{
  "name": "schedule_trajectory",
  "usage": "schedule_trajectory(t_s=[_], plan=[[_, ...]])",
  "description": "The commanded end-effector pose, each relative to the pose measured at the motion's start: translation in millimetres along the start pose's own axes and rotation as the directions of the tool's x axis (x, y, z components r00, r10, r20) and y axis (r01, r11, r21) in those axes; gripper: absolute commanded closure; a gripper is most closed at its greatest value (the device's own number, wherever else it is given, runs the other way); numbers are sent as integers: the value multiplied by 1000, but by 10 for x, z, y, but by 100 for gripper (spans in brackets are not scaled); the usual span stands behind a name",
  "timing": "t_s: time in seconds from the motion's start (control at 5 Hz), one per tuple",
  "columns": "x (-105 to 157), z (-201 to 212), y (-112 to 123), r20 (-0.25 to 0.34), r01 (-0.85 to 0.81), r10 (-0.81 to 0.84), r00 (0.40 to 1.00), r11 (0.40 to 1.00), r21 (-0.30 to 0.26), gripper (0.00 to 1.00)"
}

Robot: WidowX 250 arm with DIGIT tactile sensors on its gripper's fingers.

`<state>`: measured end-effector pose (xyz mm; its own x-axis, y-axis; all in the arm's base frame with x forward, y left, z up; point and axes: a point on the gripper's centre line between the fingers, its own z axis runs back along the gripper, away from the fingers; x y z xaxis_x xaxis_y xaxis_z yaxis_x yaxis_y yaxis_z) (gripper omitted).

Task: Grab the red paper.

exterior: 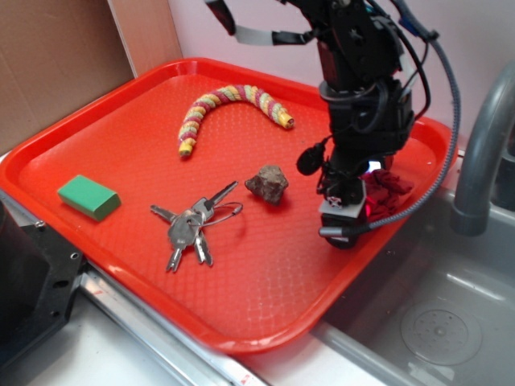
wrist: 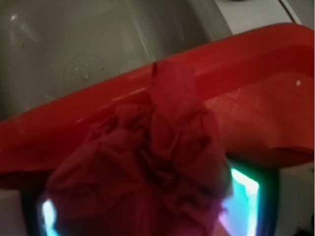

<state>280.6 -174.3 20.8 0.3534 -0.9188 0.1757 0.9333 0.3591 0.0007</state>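
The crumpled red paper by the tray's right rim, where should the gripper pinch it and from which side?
Pinch the red paper across its bulging middle, coming from above. It is a soft wrinkled ball lying against the tray rim, so a sideways approach looks blocked. The gripper already sits right over it.

Paper (exterior: 392,186) seemingly against tray (exterior: 265,338) rim

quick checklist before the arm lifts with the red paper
1. Gripper down at the red paper: ok.
2. Paper between the fingers: ok, it fills the wrist view.
3. Fingers fully shut on it: not yet, they are open.
4. Brown rock apart from the gripper: ok.
5. Keys out of the way: ok.
6. Room at the tray rim: cannot tell, the paper sits close to it.
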Motion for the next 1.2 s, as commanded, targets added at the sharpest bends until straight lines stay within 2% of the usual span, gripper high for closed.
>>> schedule_trajectory(t_s=[0.0, 0.2, 0.4, 0.6, 0.8, 1.0], plan=[[13, 192, -51, 80, -42, 37, 996, 997, 64, 100], [-80, 596, -122, 112, -111, 95, 989, 983, 146, 100], [-211, 1037, -215, 119, -255, 233, 965, 940, 227, 100], [-476, 1521, -308, 117, -482, 467, 876, 846, 230, 100], [-649, 1807, -368, 94, -654, 649, 755, 738, 164, 100], [-843, 2083, -364, 7, -829, 834, 552, 548, 110, 100]])
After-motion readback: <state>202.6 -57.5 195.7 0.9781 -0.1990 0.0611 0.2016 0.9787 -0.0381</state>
